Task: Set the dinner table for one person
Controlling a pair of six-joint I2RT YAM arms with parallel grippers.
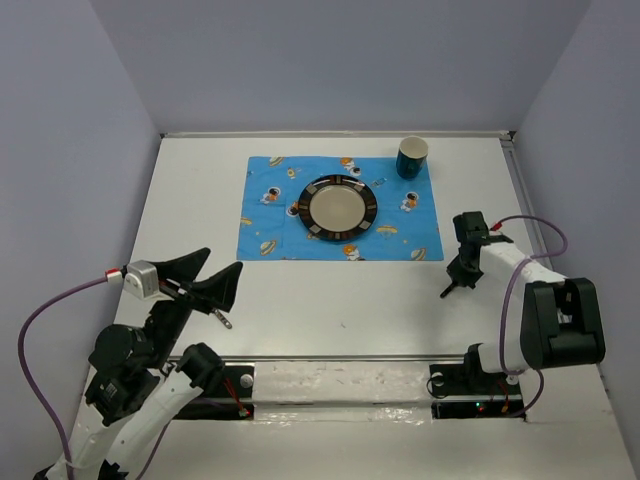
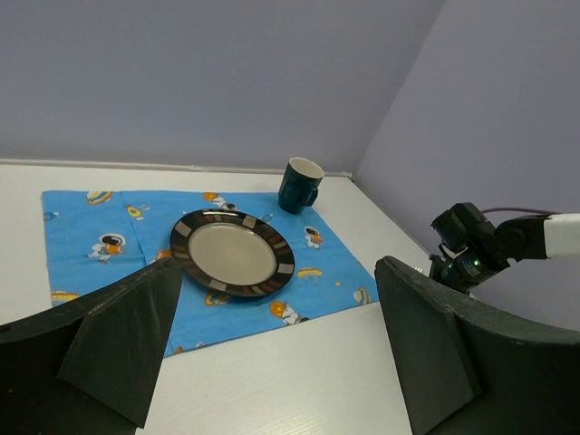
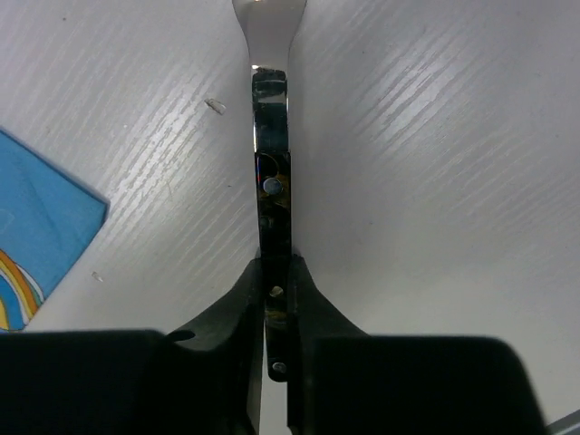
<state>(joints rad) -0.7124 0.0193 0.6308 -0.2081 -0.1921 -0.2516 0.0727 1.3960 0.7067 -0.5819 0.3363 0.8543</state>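
table (image 1: 330, 310): white top, runs out ahead of both arms; the setting sits at its far middle.
mat (image 1: 265, 235): blue, flat on the far half of the table.
plate (image 1: 338, 208): centred on mat, bare.
mug (image 1: 412, 157): upright at mat's far right corner.
utensil (image 3: 271, 172): thin metal, right of mat, well apart from plate; head cropped, type unclear.
right gripper (image 3: 275, 276): pinched on the utensil's handle end, edge-on; lifted or not, cannot tell.
left gripper (image 1: 224, 258): spread wide, holds nothing, near left of table.
risk 1: the grip is on a narrow slick edge near the end, so the utensil could pivot or slip out on the swing to the mat.
risk 2: the long free end leads the fingers; coming in low could snag the mat edge and drag it, or clip the plate rim.
risk 3: released too far in, it lands on the plate, not beside it.
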